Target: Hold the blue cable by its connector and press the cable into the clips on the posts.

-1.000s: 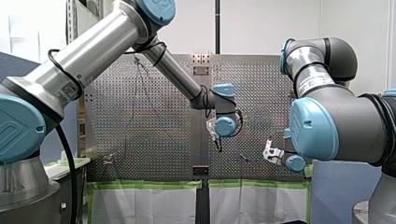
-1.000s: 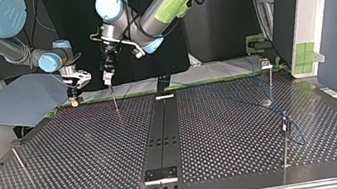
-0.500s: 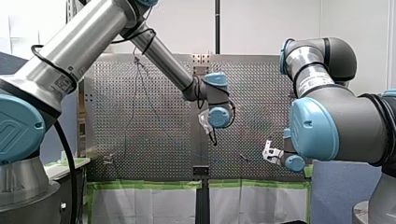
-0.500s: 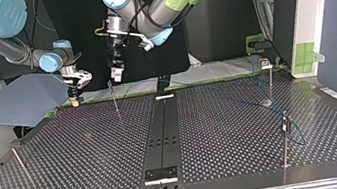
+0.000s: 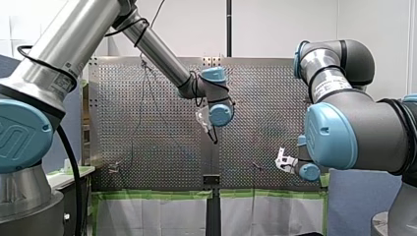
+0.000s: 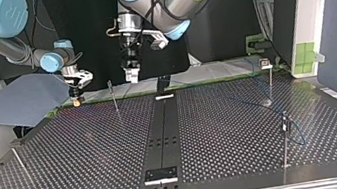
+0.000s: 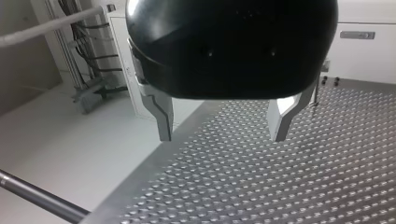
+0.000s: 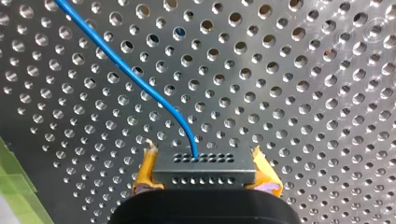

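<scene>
My left gripper point(image 7: 222, 136), fingers spread and empty, is pulling away from the post point(image 6: 113, 96), leaving the routing to my right gripper point(image 8: 204, 179), which is pinching the connector point(image 8: 204, 164).

A robotics laboratory is indicated. A large perforated metal table point(image 6: 89, 152) is fitted with thin upright posts point(image 6: 115, 100), and two grey and blue industrial robot arms point(image 5: 74, 44) are stationed at its side edges. Green tape point(image 5: 147, 195) is stuck along one table edge and on a white panel point(image 6: 305, 8) nearby. Plain white walls point(image 5: 275, 29), a white cabinet point(image 7: 364, 42) and black cables point(image 7: 95, 57) are seen beyond the table.
</scene>
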Available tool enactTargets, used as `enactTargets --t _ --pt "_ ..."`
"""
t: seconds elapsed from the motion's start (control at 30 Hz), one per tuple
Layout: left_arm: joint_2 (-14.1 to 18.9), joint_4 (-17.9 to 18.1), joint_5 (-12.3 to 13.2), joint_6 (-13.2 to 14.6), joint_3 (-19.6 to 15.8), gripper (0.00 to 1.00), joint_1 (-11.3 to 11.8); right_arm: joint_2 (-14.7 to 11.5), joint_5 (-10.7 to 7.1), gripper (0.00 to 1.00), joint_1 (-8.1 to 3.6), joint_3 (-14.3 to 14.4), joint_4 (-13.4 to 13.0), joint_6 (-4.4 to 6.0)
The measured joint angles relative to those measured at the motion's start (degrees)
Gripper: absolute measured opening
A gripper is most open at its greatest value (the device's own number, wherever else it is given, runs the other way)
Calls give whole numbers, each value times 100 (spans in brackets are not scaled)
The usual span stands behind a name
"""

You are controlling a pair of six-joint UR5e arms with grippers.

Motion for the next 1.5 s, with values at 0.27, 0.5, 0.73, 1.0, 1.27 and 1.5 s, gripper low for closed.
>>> enactTargets --t 0.27,0.5,0.73,1.0,1.27,1.5 --pt "381 380 370 290 -381 100 148 -1 0 0 22 0 -3 1" --pt "699 698 680 483 -699 100 189 -2 0 0 34 0 -9 4" --pt "1024 1048 585 697 -1050 100 217 -2 0 0 45 -1 -10 4" --pt "1088 1471 530 865 -1472 100 300 -1 0 0 71 -1 -26 6" --pt "1090 1329 477 1038 -1934 100 458 -2 0 0 87 -6 -29 5" --pt "1090 939 361 1161 -2337 100 561 -2 0 0 98 -10 -17 6"
